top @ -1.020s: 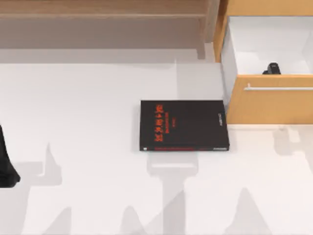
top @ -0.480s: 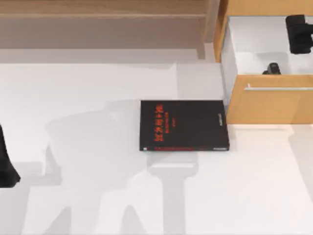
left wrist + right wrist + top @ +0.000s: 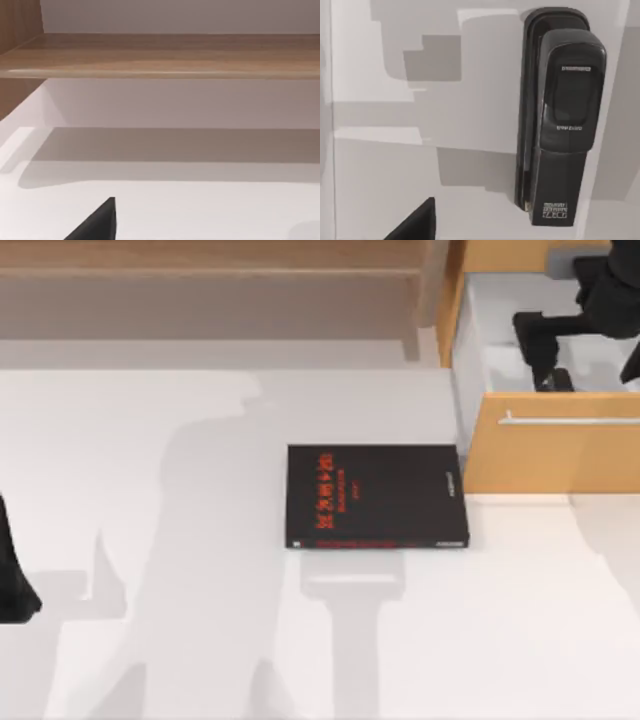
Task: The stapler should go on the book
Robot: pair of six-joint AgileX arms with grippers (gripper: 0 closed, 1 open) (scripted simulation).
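The white table [image 3: 200, 540] takes up most of the top view, with a long wooden shelf [image 3: 210, 260] across the upper edge. At the upper right of the frame a wooden drawer [image 3: 560, 455] is pulled open, its white inside exposed. The book [image 3: 377, 496] lies flat just right of the frame's centre, black with red lettering and a red strip along its lower edge, its right end just beside the drawer front.

The right gripper [image 3: 545, 350] reaches into the drawer from the upper right corner, hanging above the stapler [image 3: 560, 381], which sits at the drawer's front wall. In the right wrist view the stapler [image 3: 560, 120] lies on the white drawer floor, ungrasped; whether the fingers are spread or closed I cannot tell.

The left arm [image 3: 15, 580] is parked at the left edge, lower half of the frame; its grip I cannot tell either.
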